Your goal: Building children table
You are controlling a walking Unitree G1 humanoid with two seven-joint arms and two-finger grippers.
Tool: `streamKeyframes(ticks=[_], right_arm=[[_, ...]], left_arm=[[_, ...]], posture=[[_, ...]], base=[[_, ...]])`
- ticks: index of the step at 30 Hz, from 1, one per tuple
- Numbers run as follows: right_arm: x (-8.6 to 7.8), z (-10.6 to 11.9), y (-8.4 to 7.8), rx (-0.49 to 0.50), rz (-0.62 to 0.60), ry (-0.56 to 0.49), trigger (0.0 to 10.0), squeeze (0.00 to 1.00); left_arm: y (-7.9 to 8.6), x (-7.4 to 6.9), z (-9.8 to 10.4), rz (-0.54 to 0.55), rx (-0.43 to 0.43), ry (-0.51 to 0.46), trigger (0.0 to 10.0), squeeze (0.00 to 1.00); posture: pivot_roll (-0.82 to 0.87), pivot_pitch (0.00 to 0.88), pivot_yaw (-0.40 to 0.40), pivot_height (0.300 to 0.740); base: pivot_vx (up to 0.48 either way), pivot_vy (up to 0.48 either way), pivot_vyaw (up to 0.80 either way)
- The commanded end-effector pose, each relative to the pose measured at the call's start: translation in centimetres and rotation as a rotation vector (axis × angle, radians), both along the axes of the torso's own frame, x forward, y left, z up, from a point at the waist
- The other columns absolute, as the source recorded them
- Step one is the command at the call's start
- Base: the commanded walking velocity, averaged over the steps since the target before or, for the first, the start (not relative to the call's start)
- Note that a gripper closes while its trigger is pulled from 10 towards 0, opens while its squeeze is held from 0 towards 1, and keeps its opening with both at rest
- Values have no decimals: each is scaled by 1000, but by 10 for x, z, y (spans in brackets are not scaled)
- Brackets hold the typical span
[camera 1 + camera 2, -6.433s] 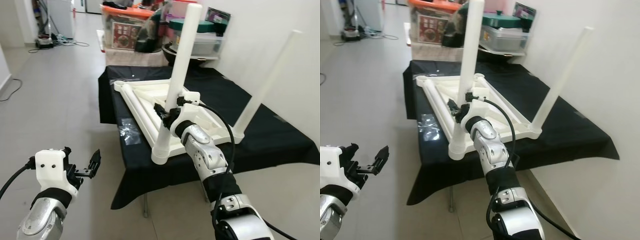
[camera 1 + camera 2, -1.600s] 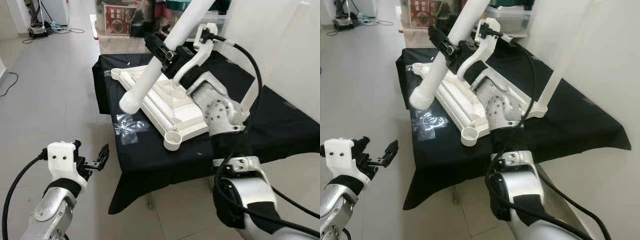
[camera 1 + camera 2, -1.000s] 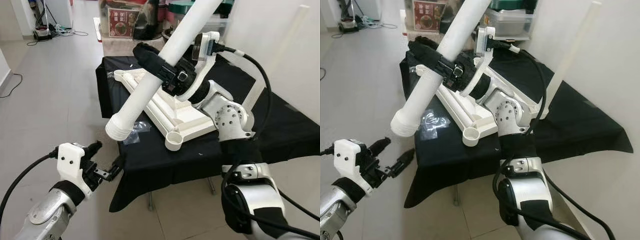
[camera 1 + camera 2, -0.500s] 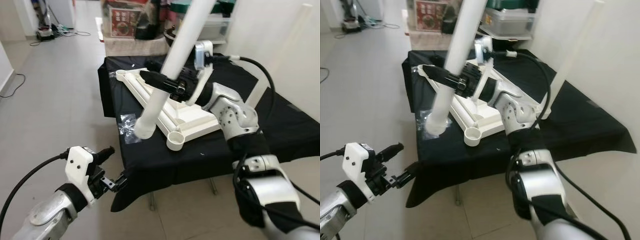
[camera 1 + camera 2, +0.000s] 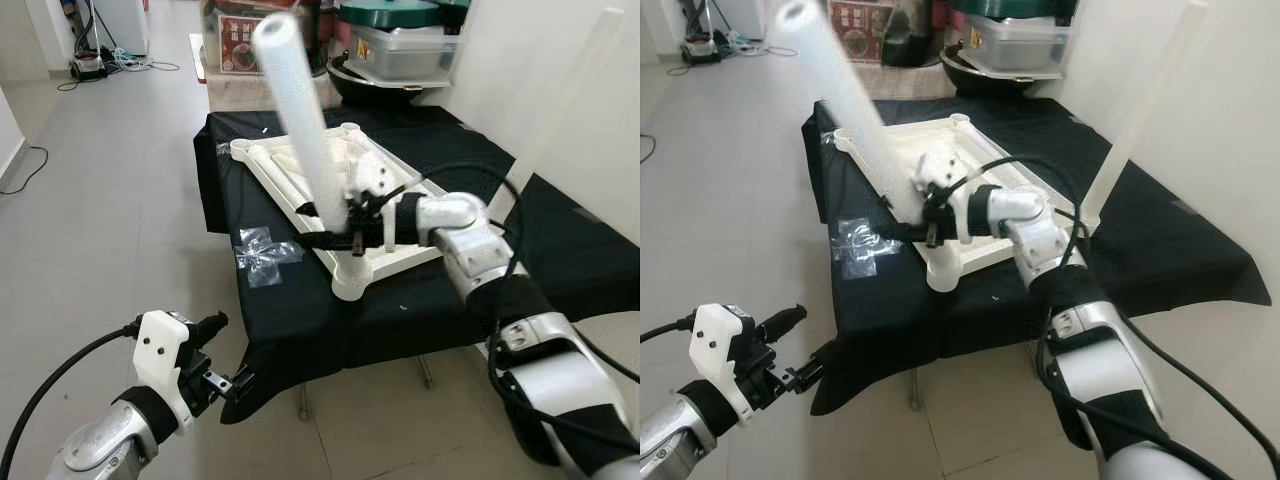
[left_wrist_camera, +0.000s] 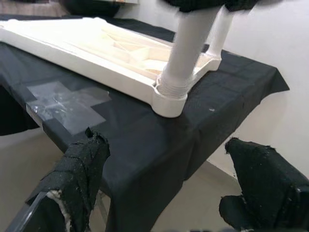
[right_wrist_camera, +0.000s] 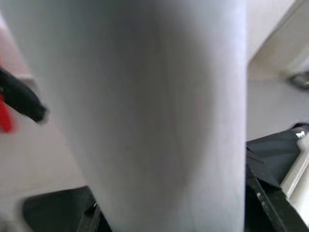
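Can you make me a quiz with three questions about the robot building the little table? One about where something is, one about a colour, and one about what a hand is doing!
1. Where is the bottom end of the white leg the right gripper holds?
A. On the floor
B. In the corner socket of the tabletop
C. Inside the storage box

2. What colour is the cloth under the tabletop?
A. Black
B. Red
C. Yellow

3. What is the left gripper doing?
A. Squeezing a leg
B. Holding the plastic bag
C. Open, holding nothing

Answers: 1 B, the left wrist view shows the leg's ribbed end sitting in the round socket at the near corner. 2 A, the cloth draped over the stand is black. 3 C, its fingers are spread apart low by the stand's front edge with nothing between them.
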State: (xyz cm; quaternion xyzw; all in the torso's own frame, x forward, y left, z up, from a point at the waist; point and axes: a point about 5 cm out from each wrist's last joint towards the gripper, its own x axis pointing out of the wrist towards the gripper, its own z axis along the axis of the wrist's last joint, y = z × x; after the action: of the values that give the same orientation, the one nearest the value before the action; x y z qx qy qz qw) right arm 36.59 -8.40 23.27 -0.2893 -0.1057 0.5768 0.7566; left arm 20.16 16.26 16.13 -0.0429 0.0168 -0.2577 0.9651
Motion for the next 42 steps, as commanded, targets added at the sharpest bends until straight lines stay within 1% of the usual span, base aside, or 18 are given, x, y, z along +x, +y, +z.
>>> streamKeyframes(ticks=[1, 3, 4, 5, 6, 7, 12, 13, 14, 15, 17, 19, 23, 24, 25, 27, 32, 42], right_arm=[[-2, -13, 2, -30, -6, -18, 0, 94], [-2, -26, 6, -61, -23, -83, 0, 118], [-1, -29, 4, -93, -36, -110, 0, 59], [-1, -32, 2, -117, -41, -130, 0, 59], [-1, -32, 2, -117, -41, -130, 0, 59], [0, -33, 0, -142, -39, -143, 0, 0], [0, -35, -3, -167, -31, -135, 0, 0], [-1, -38, -3, -157, -20, -96, 0, 0], [-3, -42, -3, -114, -2, -24, 0, 0], [-3, -42, -3, -114, -2, -24, 0, 0], [-7, -47, 0, 5, 47, 144, 0, 0], [-11, -53, 4, 72, 101, 237, 0, 0], [-12, -55, 6, 84, 114, 246, 0, 0], [-14, -55, 11, 141, 142, 315, 0, 0], [-14, -55, 11, 141, 142, 315, 0, 0], [-16, -55, 17, 212, 185, 398, 0, 0], [-17, -65, 18, 168, 168, 380, 0, 0], [-15, -59, 13, 186, 220, 479, 0, 0]], left_arm=[[-1, 0, 2, 6, 2, -10, 10000, 0], [0, 0, 2, 13, 4, -14, 10000, 0], [0, 0, 3, 18, 4, -16, 10000, 0], [1, -1, 3, 22, 3, -17, 10000, 0], [1, -1, 3, 22, 3, -17, 10000, 0], [2, -1, 2, 28, 3, -16, 10000, 0], [1, -2, 1, 31, 0, -13, 10000, 0], [-1, -2, 1, 30, -4, -12, 10000, 0], [-2, -2, 1, 28, -10, -11, 10000, 0], [-2, -2, 1, 28, -10, -11, 10000, 0], [-4, -1, 1, 25, -16, -11, 10000, 0], [-4, -1, 1, 25, -16, -11, 10000, 0], [-3, -1, 1, 25, -16, -11, 10000, 0], [-2, -1, 2, 28, -17, -11, 10000, 0], [-2, -1, 2, 28, -17, -11, 10000, 0], [-1, 0, 2, 32, -17, -12, 10000, 0], [-1, -1, 1, 43, -18, -9, 10000, 0], [0, -3, 0, 52, -23, -6, 10000, 0]], posture=[[149, 0, -98, 740], [160, 0, -105, 740], [161, 0, -108, 740], [161, 0, -108, 740], [161, 0, -108, 740], [161, 0, -108, 740], [154, 0, -109, 740], [152, 0, -110, 740], [150, 0, -108, 740], [150, 0, -108, 740], [151, 0, -109, 740], [151, 0, -109, 740], [151, 0, -109, 740], [156, 0, -112, 740], [156, 0, -112, 740], [156, 0, -112, 740], [160, 0, -117, 740], [167, 0, -127, 740]], base=[[0, 0, 0], [0, 0, 0], [0, 0, 0], [0, 0, 0], [0, 0, 0], [0, 0, 0], [0, 0, 0], [0, 0, 0], [0, 0, 0], [0, 0, 0], [0, 0, 0], [0, 0, 0], [0, 0, 0], [0, 0, 0], [0, 0, 0], [0, 0, 0], [0, 0, 0], [0, 0, 0]])
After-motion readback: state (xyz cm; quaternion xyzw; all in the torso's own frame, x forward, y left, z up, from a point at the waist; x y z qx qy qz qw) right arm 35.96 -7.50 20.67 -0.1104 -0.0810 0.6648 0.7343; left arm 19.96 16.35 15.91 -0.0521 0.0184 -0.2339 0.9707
